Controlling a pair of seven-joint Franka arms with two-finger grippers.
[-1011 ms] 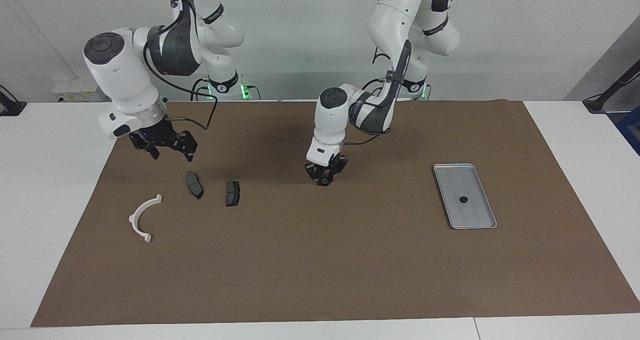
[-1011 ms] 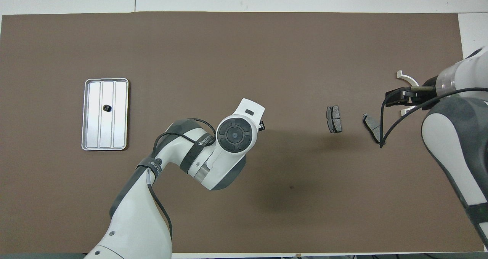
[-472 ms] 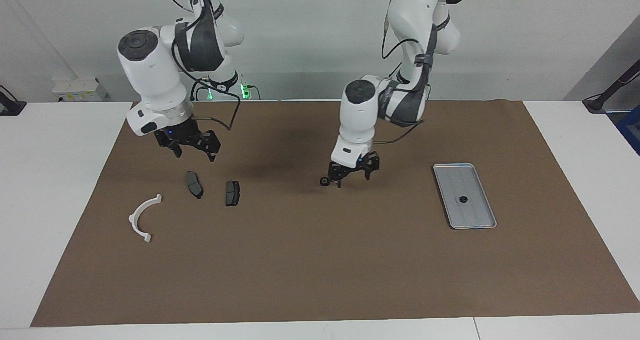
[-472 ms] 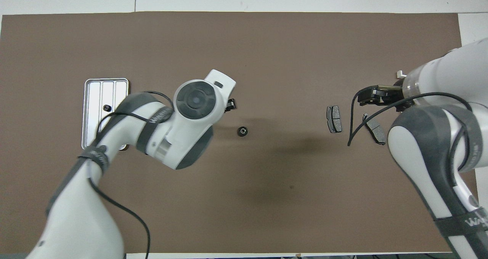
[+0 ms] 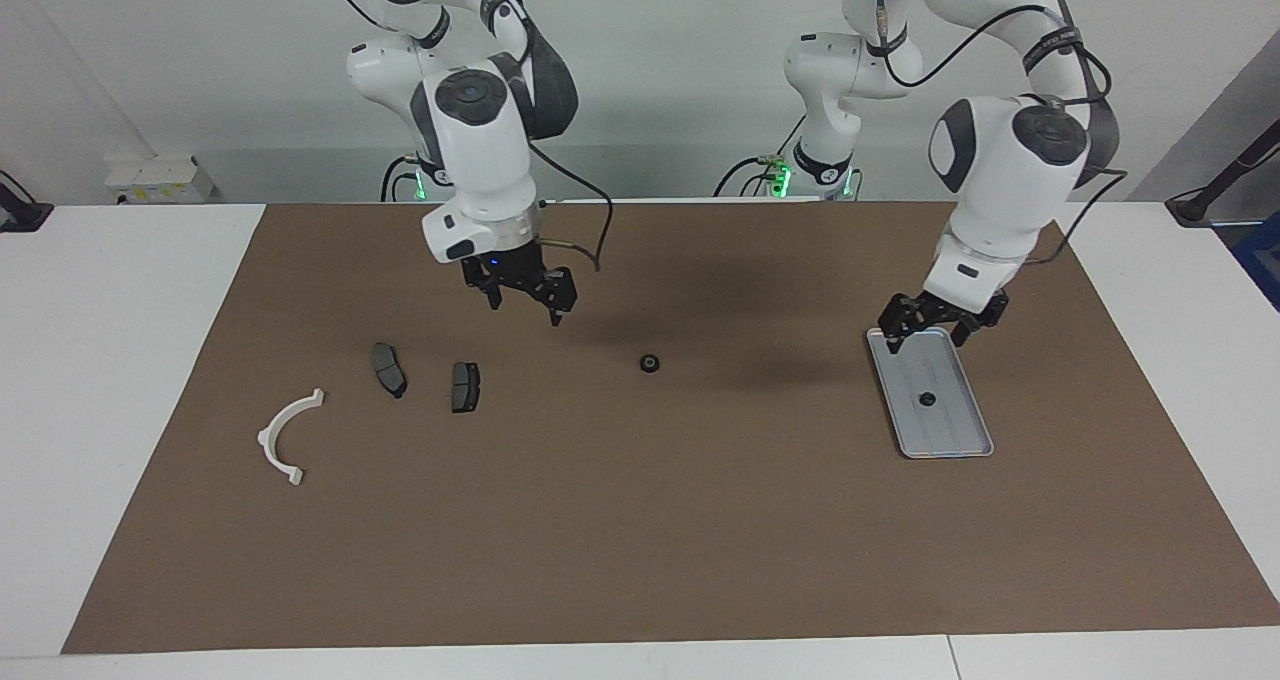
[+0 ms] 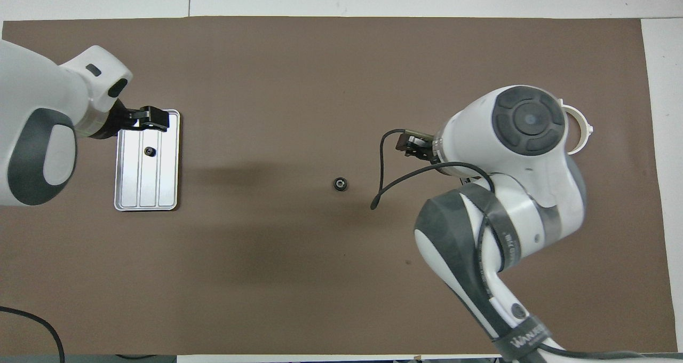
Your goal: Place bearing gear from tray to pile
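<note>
Toward the right arm's end of the table lies the pile: a white semicircular plastic bracket (image 5: 290, 435) and two dark grey brake-pad-like pieces (image 5: 389, 369).

The right gripper (image 5: 525, 305) hangs empty over bare brown mat (image 5: 640, 540), fingers apart. The pads lie just off it toward its own arm's end.

A small black round bearing gear (image 5: 650, 363) sits alone on the mat, off the right gripper toward the left arm's end. It is clearly closer to this gripper than to the other. Being round, it offers no long axis to line up with.

The left gripper (image 5: 932, 332), also spread and empty, hovers over the end of the flat ridged silver metal tray (image 5: 945, 435) farthest from the robot. A second small black gear (image 5: 927, 398) rests on the tray, under those fingers and slightly nearer the robot.

Judging by reach, the loose gear looks like the right arm's pick, and the tray gear the left's.
</note>
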